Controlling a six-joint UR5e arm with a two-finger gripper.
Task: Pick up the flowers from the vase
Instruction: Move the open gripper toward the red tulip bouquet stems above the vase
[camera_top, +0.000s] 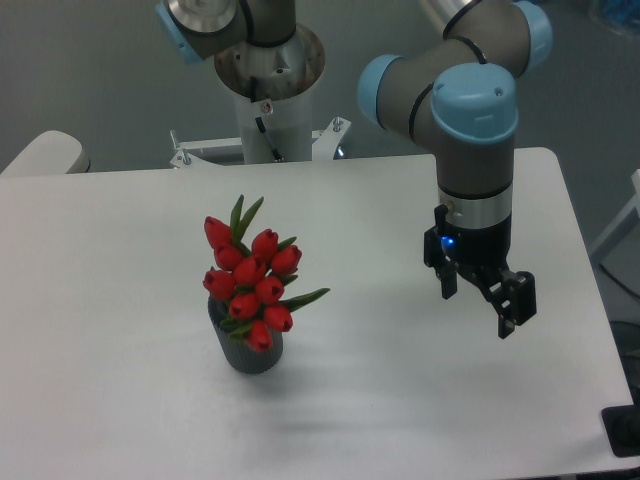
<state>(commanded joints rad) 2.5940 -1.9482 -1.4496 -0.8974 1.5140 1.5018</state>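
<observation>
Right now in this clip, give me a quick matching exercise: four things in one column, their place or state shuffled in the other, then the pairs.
Things:
1. flowers
2. vase
3. claw
4. table

Place or state:
A. dark grey, standing on the table, left of centre
B. open, holding nothing, right of the vase
C. red buds standing in the vase
D. white surface under everything

Pairs: 1-C, 2-A, 3-B, 4-D

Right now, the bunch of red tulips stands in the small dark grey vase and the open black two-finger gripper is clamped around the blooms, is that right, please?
Not quite: the open black two-finger gripper hangs apart from the bunch of red tulips, well to their right, touching nothing. The tulips do stand in the small dark grey vase, as the fixed camera shows.
</observation>
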